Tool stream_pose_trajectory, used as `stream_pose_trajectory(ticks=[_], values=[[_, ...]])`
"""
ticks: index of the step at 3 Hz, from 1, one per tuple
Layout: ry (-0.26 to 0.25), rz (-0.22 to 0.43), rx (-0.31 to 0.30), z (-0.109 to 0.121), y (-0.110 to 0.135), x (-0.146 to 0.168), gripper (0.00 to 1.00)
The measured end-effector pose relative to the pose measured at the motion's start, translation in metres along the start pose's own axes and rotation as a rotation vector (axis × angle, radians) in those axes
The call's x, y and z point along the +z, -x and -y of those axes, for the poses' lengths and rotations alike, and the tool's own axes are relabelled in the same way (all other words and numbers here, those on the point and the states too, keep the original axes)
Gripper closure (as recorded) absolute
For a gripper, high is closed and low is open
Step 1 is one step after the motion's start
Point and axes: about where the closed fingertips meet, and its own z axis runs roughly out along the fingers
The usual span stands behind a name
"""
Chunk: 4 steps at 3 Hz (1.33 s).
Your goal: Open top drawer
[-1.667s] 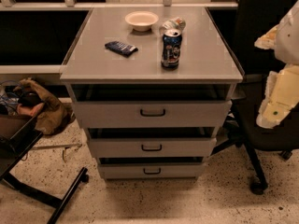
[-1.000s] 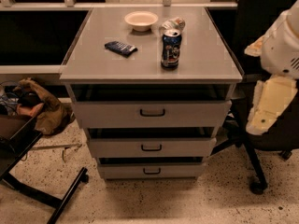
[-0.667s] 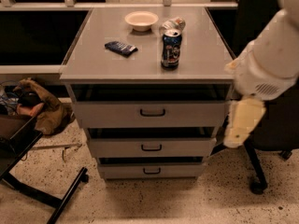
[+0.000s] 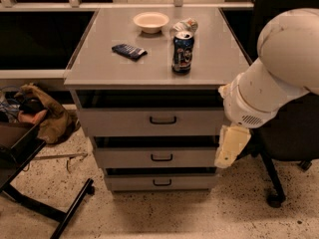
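Observation:
The top drawer [image 4: 124, 121] is the widest and tallest of three grey drawers under the grey cabinet top [image 4: 99, 66]. Its flat front carries a small dark loop handle [image 4: 163, 120] at centre. A dark gap shows above its front panel. My white arm comes in from the right, and my gripper [image 4: 229, 146] hangs at the cabinet's right front corner, level with the middle drawer [image 4: 124, 158], to the right of and below the top handle. It holds nothing that I can see.
On the cabinet top stand a blue can [image 4: 182, 52], a white bowl [image 4: 150, 21], a crumpled bag [image 4: 185, 25] and a dark packet [image 4: 128, 51]. The bottom drawer [image 4: 129, 182] is lowest. A black chair base [image 4: 271, 183] stands right. A brown bag [image 4: 47, 118] and black stand [image 4: 45, 205] lie left.
My arm has swung in from the far right toward the cabinet, and the gripper has come left and down to the cabinet's right front corner. The drawers have not moved.

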Motion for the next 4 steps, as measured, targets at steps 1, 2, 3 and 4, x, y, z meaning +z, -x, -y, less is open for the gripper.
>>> stream_pose_trajectory(ticks=[1,2,3,4], values=[[0.000,0.000,0.000,0.000,0.000,0.000,0.00],[-0.026,0.054,0.004,0.004,0.000,0.013,0.00],[-0.063,0.132,0.018,0.008,0.004,0.047,0.00],[-0.029,0.205,0.012,0.006,0.013,0.082,0.00]])
